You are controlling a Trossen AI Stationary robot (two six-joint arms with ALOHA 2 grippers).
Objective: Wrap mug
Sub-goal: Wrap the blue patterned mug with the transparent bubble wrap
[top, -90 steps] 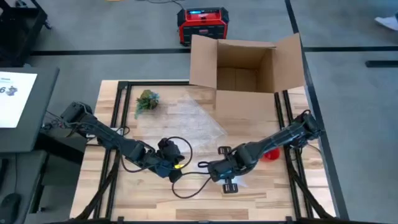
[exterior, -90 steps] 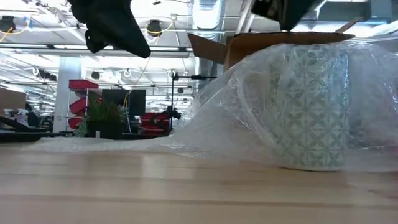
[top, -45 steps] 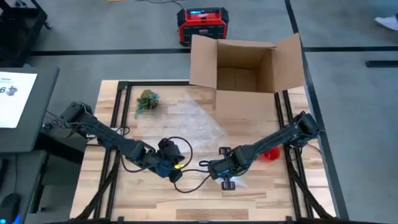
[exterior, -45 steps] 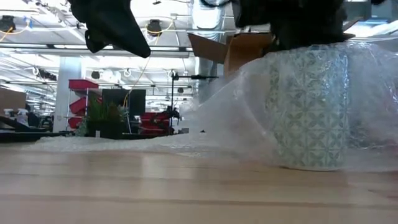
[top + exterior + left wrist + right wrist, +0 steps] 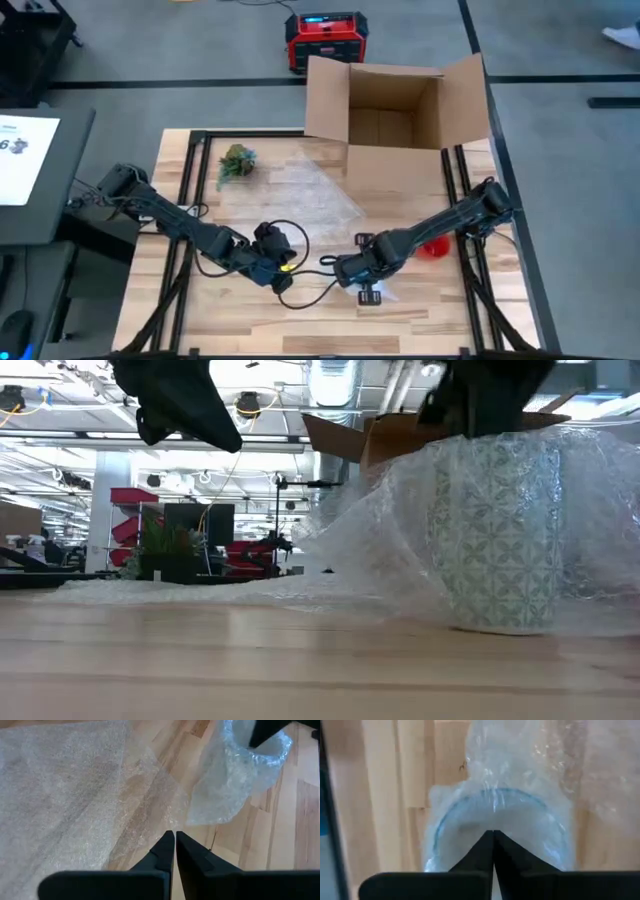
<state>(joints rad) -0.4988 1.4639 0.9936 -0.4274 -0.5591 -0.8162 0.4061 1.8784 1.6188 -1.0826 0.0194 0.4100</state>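
Upright on the wooden table [image 5: 200, 310], the mug [image 5: 495, 530] with its pale green pattern stands draped in bubble wrap [image 5: 370, 550]. Just above the mug, the right gripper [image 5: 366, 292] has its fingers pressed together over the rim, with wrap bunched beneath them; whether they pinch the film cannot be told. Beside the mug, toward the table's middle, the left gripper [image 5: 283, 284] hovers above the wrap with its fingers closed on nothing. Beyond the mug, at the far edge, a cardboard box [image 5: 395, 120] stands open, and a small plant [image 5: 236, 161] sits well apart from it. No readable writing shows on the mug or box.
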